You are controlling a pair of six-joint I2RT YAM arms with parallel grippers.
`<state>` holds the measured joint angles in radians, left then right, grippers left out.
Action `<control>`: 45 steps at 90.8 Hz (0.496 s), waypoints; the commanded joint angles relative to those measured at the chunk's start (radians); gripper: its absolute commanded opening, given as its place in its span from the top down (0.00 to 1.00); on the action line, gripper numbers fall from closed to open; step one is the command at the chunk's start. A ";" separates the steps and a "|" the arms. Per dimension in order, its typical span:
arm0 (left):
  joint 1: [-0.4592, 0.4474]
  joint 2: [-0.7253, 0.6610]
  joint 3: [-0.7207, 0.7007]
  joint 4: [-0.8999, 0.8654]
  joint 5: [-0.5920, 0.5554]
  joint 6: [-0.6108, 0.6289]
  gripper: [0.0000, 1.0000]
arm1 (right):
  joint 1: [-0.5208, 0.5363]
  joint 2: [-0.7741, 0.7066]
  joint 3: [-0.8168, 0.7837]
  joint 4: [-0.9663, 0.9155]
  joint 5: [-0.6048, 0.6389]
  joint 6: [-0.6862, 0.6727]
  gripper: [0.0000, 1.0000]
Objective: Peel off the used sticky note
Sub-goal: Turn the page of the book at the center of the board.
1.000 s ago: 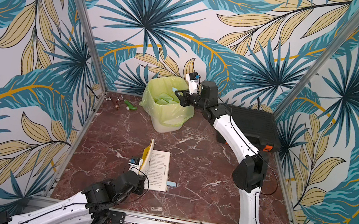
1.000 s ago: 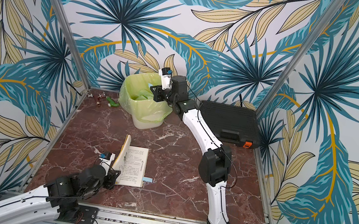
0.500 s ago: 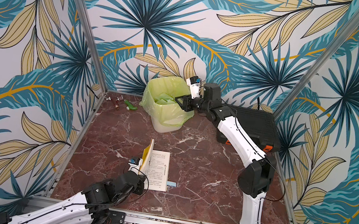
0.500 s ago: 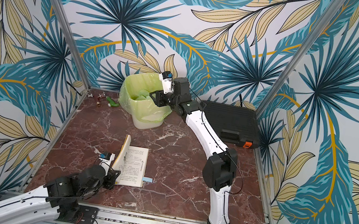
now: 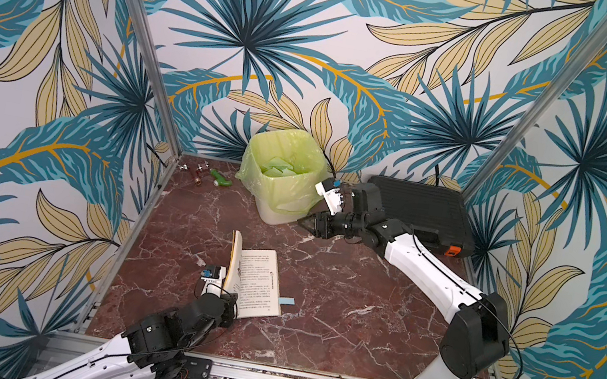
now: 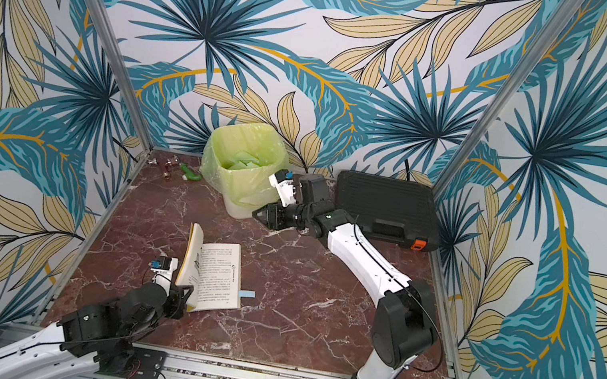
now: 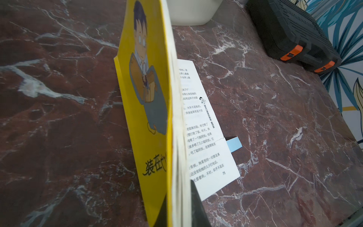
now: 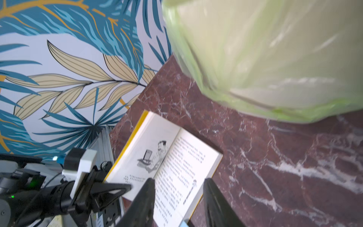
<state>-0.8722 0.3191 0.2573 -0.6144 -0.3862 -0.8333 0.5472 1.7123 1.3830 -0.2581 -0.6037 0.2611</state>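
The left gripper (image 5: 228, 306) is clamping the raised leaves of the book (image 5: 256, 279) near the front-left corner of the table (image 5: 339, 289). A slip there would drop them over the note, and a sharp pull risks tearing the page. The sticky note (image 5: 286, 302), a blue strip, is lying flat beyond the open page's outer edge, long axis along the front edge, free end pointing right. The right gripper (image 5: 307, 225) is hovering by the bin (image 5: 284, 195), jaws apart, empty.

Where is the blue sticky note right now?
In both top views the blue sticky note lies on the marble table, poking out from the right-hand page edge of the open book, near its front corner.
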 commanded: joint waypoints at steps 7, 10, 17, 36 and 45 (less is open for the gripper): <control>0.006 -0.057 -0.022 -0.077 -0.075 -0.035 1.00 | 0.031 -0.009 -0.132 0.068 -0.027 0.066 0.56; 0.006 -0.066 -0.025 -0.058 -0.058 -0.014 1.00 | 0.032 -0.001 -0.149 0.083 -0.024 0.083 0.56; 0.006 -0.076 -0.034 0.002 -0.013 0.033 1.00 | 0.032 0.022 -0.187 0.109 -0.009 0.115 0.54; 0.006 -0.048 -0.049 0.252 0.164 0.161 1.00 | 0.030 0.047 -0.246 0.124 0.030 0.143 0.52; 0.006 -0.003 -0.040 0.351 0.205 0.194 1.00 | 0.022 0.022 -0.275 0.116 0.069 0.142 0.51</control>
<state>-0.8688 0.2852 0.2092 -0.4900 -0.2672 -0.7273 0.5770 1.7454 1.1481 -0.1623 -0.5835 0.3866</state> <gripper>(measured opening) 0.088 0.486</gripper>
